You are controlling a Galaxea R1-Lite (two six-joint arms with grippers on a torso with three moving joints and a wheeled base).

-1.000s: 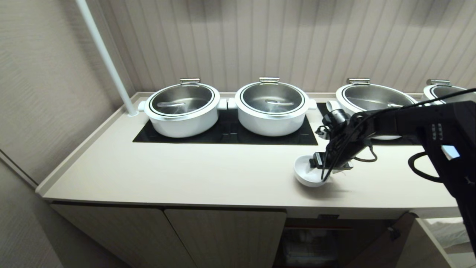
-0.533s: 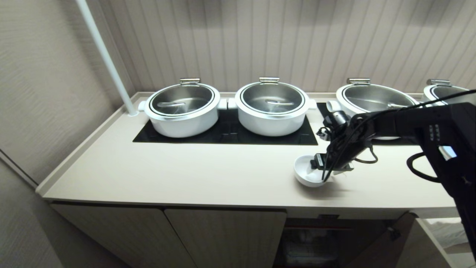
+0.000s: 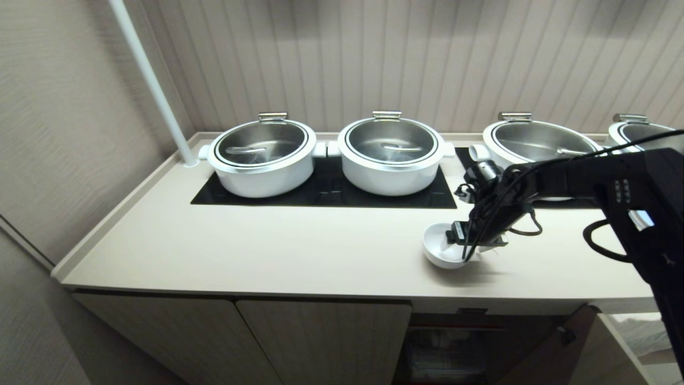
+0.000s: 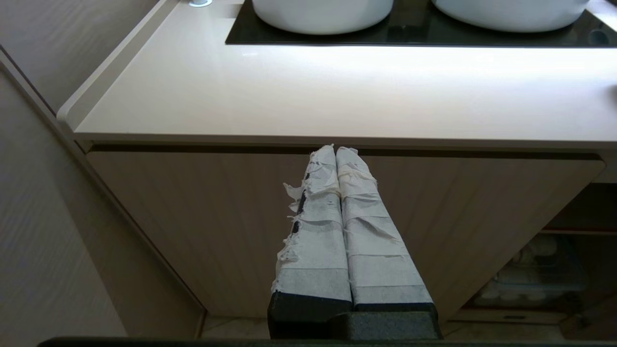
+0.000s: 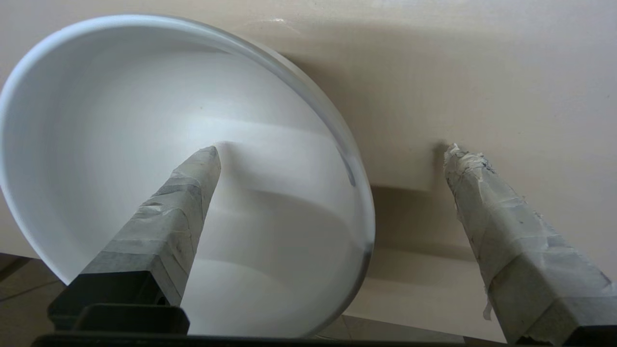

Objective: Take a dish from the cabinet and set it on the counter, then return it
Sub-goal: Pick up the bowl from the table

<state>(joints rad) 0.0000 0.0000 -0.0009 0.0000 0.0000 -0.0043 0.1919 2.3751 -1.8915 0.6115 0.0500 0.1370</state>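
Black robot arm with tape-wrapped fingers

The right arm [image 3: 614, 182] is matte black, with loose black cables looped along its wrist and a small pale label on its casing. Both grippers' fingers [image 4: 337, 231] are slim black wedges wrapped in frayed, off-white tape [image 5: 501, 221].

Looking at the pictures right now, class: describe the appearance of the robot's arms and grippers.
The right arm is black, with loose black cables looped along it. The right gripper and the left gripper have long tapering black fingers wrapped in frayed whitish tape.
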